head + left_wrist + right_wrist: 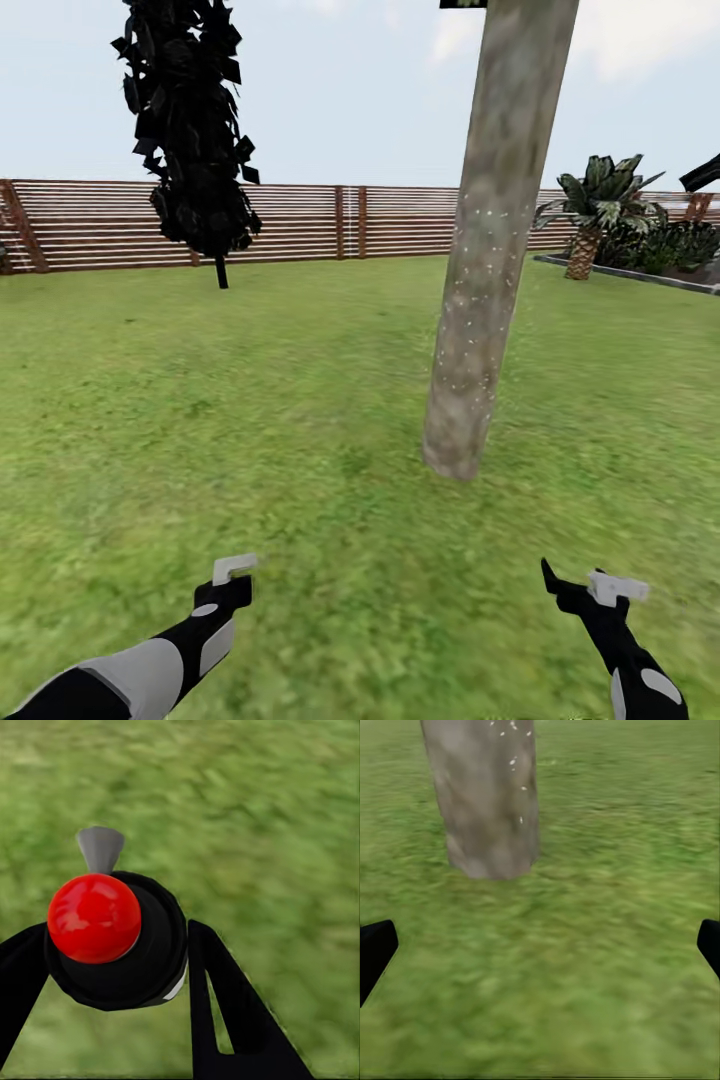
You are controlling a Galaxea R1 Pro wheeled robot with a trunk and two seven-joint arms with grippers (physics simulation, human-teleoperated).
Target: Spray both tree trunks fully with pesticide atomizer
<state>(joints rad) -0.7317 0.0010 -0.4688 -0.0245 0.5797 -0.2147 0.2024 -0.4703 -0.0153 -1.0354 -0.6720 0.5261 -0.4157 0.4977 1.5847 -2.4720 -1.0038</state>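
Risk of a patchy coat: left claw point(112, 967) clamped on the pesticide atomizer point(112, 937), well short of the speckled tree trunk point(490, 250), aimed at the grass floor point(285, 832); right claw point(540, 945) spread wide, empty.

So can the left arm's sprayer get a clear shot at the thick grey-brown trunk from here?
Probably yes: open grass lies between the left end effector and the trunk; nothing blocks it.
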